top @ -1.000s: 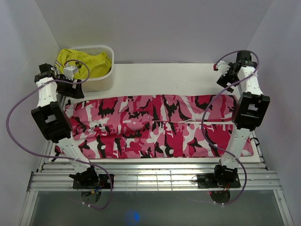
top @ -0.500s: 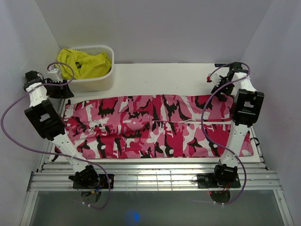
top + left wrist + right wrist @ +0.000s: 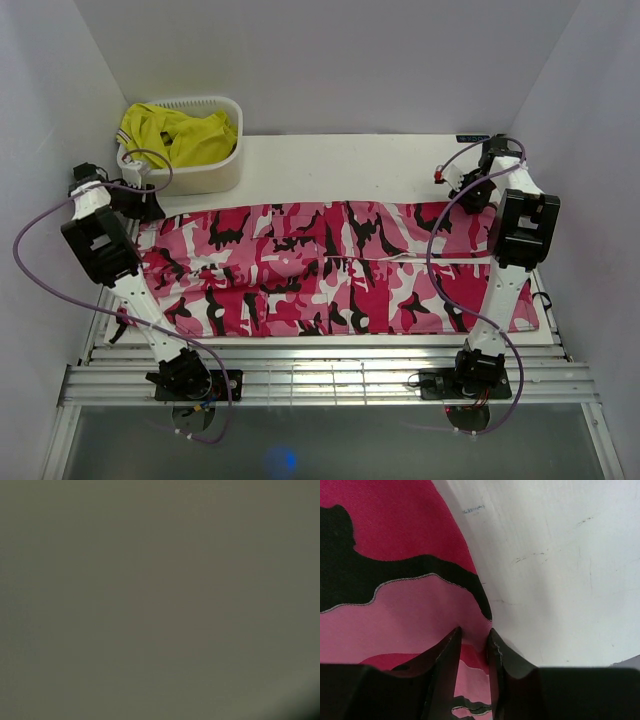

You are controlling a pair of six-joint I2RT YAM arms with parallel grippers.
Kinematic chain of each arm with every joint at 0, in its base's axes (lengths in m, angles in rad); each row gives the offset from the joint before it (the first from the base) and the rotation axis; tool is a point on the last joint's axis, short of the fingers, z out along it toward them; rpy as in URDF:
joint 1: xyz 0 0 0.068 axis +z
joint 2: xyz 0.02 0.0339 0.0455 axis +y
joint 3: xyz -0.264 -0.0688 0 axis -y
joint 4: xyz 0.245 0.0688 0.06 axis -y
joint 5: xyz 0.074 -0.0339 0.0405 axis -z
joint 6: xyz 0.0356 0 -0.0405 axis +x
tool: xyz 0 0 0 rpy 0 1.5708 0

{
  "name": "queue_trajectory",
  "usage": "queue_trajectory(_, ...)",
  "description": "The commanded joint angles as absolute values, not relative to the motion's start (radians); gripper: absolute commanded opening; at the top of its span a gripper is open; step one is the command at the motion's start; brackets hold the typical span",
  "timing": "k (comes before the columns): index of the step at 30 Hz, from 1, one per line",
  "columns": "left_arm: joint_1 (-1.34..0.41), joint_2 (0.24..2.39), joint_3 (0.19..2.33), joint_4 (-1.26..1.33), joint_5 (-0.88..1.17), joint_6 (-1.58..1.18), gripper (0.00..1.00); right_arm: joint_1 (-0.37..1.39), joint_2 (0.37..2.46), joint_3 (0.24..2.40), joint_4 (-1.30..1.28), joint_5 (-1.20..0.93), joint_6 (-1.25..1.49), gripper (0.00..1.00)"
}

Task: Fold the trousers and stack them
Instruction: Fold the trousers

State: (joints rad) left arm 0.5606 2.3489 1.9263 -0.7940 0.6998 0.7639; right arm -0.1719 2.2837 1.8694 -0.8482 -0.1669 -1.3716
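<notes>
The pink, white, dark red and black camouflage trousers (image 3: 330, 265) lie spread flat across the white table (image 3: 340, 165), reaching almost from side to side. My right gripper (image 3: 468, 194) is down at their far right corner. In the right wrist view its fingers (image 3: 474, 632) pinch a raised edge of the trousers (image 3: 395, 605) beside bare table (image 3: 560, 555). My left gripper (image 3: 138, 204) is low at the far left corner of the trousers. The left wrist view shows only a flat grey blur, so its jaws are hidden.
A white basket (image 3: 205, 175) holding a yellow garment (image 3: 180, 135) stands at the far left, just behind my left gripper. Grey walls close in on both sides and the back. A metal rail (image 3: 320, 375) carrying the arm bases runs along the near edge.
Both arms have dropped from raised poses to the far corners of the trousers. The right jaws have closed onto the fabric edge. The trousers lie as before.
</notes>
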Motion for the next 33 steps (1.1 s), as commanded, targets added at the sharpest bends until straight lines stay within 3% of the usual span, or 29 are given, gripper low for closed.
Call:
queue_trajectory(1, 0.607, 2.359, 1.982, -0.935, 0.805, 0.919, 0.73, -0.178, 2.344, 1.816, -0.948, -0.098, -1.535, 0.33)
queue_trajectory(7, 0.684, 2.41, 2.04, -1.06, 0.891, 1.014, 0.77, -0.176, 2.339, 1.81, -0.946, -0.08, -1.549, 0.26)
queue_trajectory(11, 0.703, 2.437, 2.071, -1.143, 0.927, 1.092, 0.77, -0.176, 2.344, 1.815, -0.95, -0.074, -1.549, 0.09)
queue_trajectory(16, 0.701, 2.474, 2.088, -1.212, 0.927, 1.147, 0.73, -0.178, 2.341, 1.818, -0.951, -0.077, -1.549, 0.08)
queue_trajectory(17, 0.7, 2.48, 2.088, -1.216, 0.928, 1.158, 0.71, -0.178, 2.338, 1.818, -0.953, -0.077, -1.548, 0.08)
queue_trajectory(21, 0.7, 2.467, 2.079, -1.249, 0.919, 1.207, 0.4, -0.181, 2.309, 1.835, -0.951, -0.106, -1.532, 0.08)
queue_trajectory(22, 0.701, 2.461, 2.076, -1.25, 0.919, 1.212, 0.27, -0.183, 2.301, 1.844, -0.948, -0.115, -1.523, 0.08)
queue_trajectory(25, 0.701, 2.43, 2.085, -1.241, 0.939, 1.21, 0.08, -0.19, 2.272, 1.89, -0.943, -0.153, -1.505, 0.08)
queue_trajectory(33, 0.701, 2.359, 2.083, -1.178, 0.948, 1.177, 0.0, -0.221, 2.198, 1.962, -0.953, -0.216, -1.534, 0.08)
